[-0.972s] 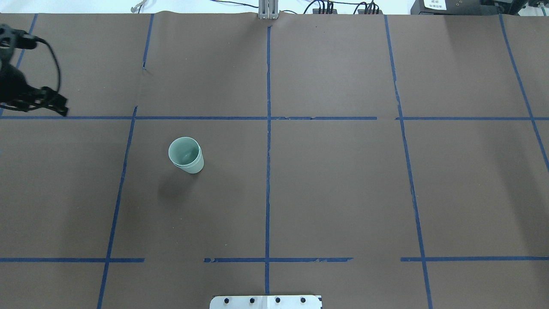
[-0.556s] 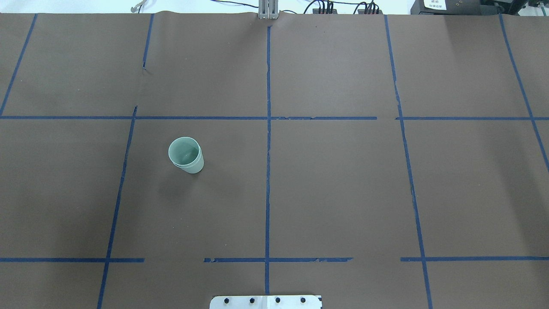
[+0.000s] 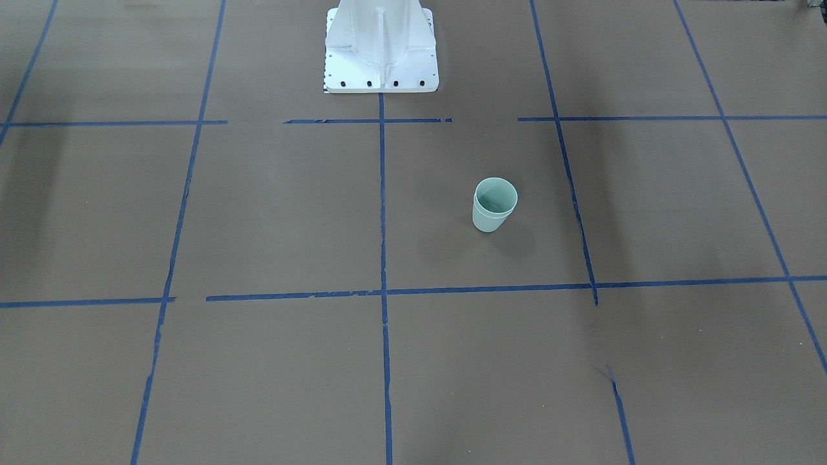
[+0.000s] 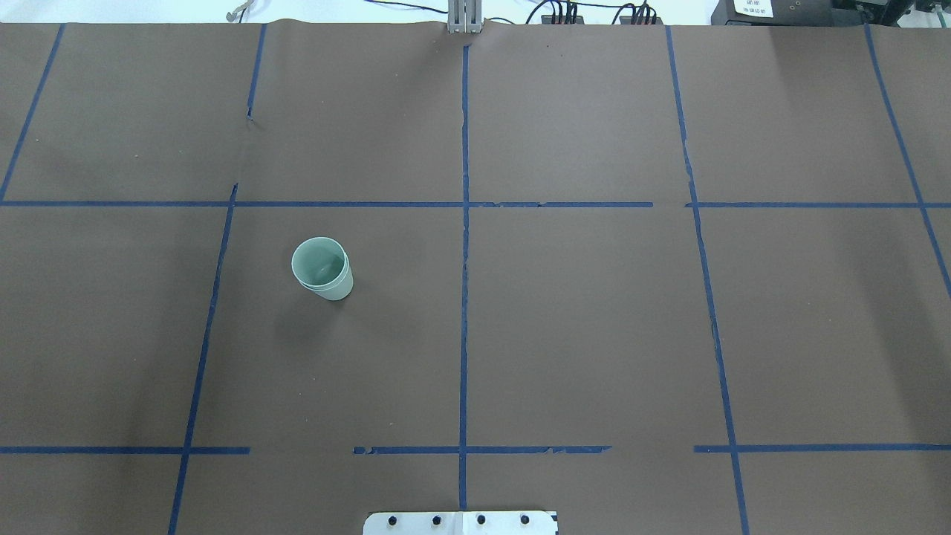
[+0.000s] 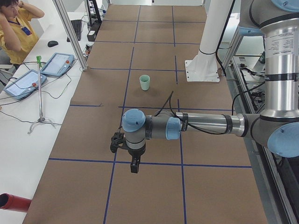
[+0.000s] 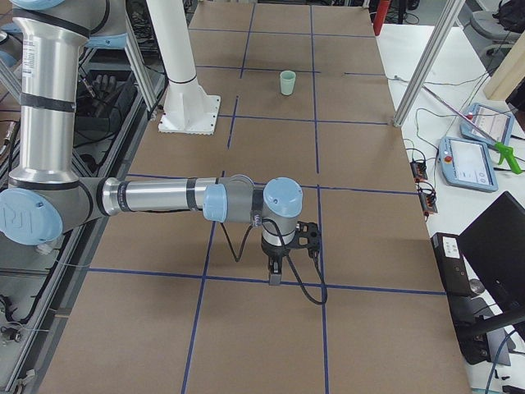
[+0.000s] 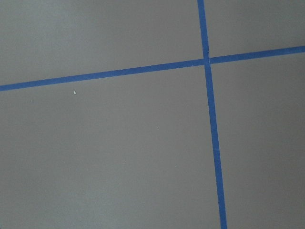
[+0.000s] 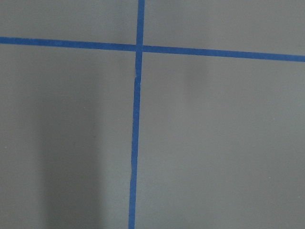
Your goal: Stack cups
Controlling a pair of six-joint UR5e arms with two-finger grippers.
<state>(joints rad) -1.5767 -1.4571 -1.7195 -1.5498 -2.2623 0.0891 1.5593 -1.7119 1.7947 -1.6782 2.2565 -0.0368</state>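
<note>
The two pale mint-green cups stand upright as one nested stack on the brown table, left of the centre line. The stack also shows in the front view, the left side view and the right side view. My left gripper shows only in the left side view, pointing down over the table's left end, far from the cups. My right gripper shows only in the right side view, over the table's right end. I cannot tell whether either is open or shut. Both wrist views show only bare table and tape.
Blue tape lines divide the brown table into a grid. The white robot pedestal stands at the table's near edge. A person and tablets are beside the table's far edge.
My left gripper stood at the overhead view's left edge a second ago and has left that view. The stacked cups have not moved.
</note>
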